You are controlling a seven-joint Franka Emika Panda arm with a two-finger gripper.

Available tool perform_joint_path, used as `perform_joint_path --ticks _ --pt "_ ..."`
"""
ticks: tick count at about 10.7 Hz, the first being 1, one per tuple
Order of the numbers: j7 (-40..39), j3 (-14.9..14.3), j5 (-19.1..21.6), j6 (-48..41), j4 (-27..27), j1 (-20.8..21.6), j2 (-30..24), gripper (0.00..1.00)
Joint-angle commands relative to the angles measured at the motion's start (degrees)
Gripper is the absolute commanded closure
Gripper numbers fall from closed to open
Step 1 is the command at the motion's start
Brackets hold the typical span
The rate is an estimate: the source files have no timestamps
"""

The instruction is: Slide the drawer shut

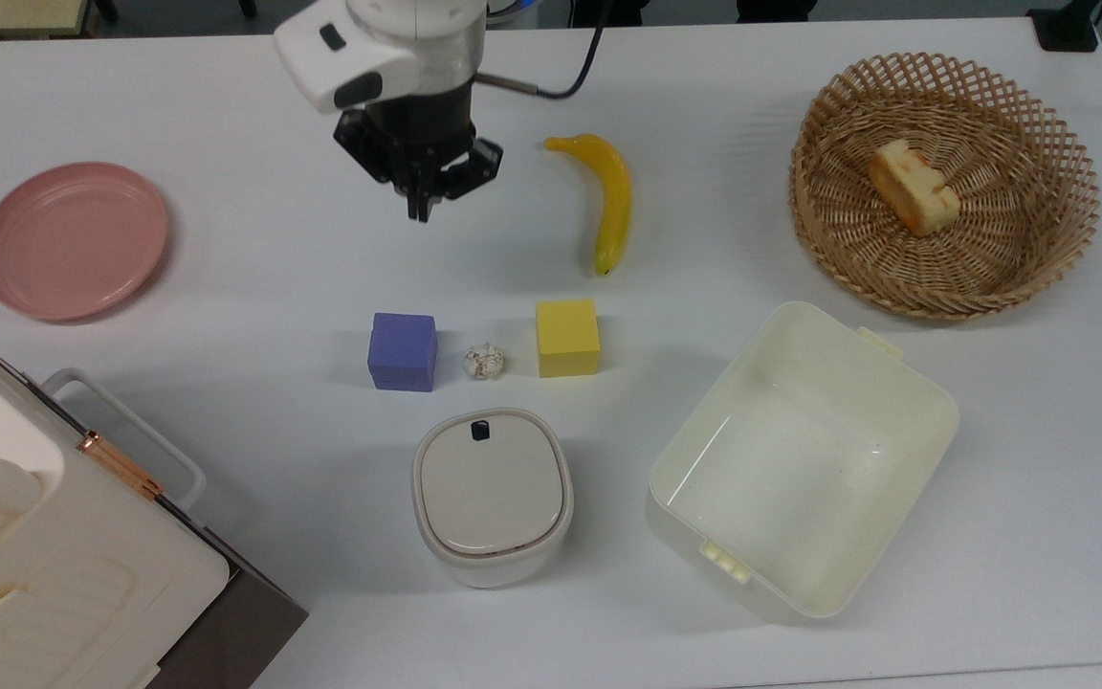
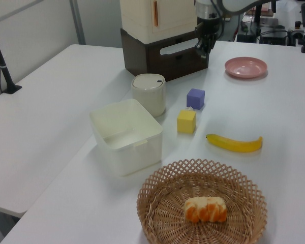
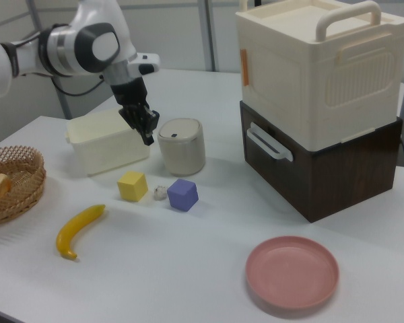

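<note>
The drawer (image 3: 283, 180) has a dark brown front panel and a white loop handle (image 3: 265, 143); the panel sits flush in the brown cabinet (image 3: 353, 168). The same handle (image 1: 126, 428) shows at the top view's lower left and the drawer front (image 2: 168, 57) at the back of the left view. My gripper (image 1: 420, 205) hangs above the table far from the drawer, just left of the banana (image 1: 610, 196) in the top view. Its fingers are shut with nothing held. In the right view the gripper (image 3: 148, 137) hovers in front of the cream bin (image 3: 97, 153).
A cream case (image 3: 316, 67) with a copper latch sits on the cabinet. On the table are a pink plate (image 1: 73, 239), a purple cube (image 1: 403, 351), a small crumpled ball (image 1: 484, 361), a yellow cube (image 1: 567, 337), a lidded canister (image 1: 492, 493) and a wicker basket (image 1: 828, 144) holding cake (image 1: 914, 187).
</note>
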Motion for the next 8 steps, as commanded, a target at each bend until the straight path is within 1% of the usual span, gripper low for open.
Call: perform_joint_path --ticks 1,2,3,4,6,8 --pt "-7.1 -1.6 3.0 -5.5 -2.6 0.2 -5.9 0.69" --pt "-9.3 -1.6 3.6 -7.4 -2.5 -0.5 -7.0 0.43" --pt "-10.4 -1.6 4.2 -8.6 -2.6 -0.5 -7.9 0.19" --pt "-10.4 -1.6 4.2 -9.6 -2.6 -0.4 -8.3 0.00" --pt "-9.9 -1.6 4.3 -9.7 -2.7 0.0 -8.9 0.00" --pt "-9.5 -1.3 5.3 -9.8 -2.8 0.2 -9.1 0.00"
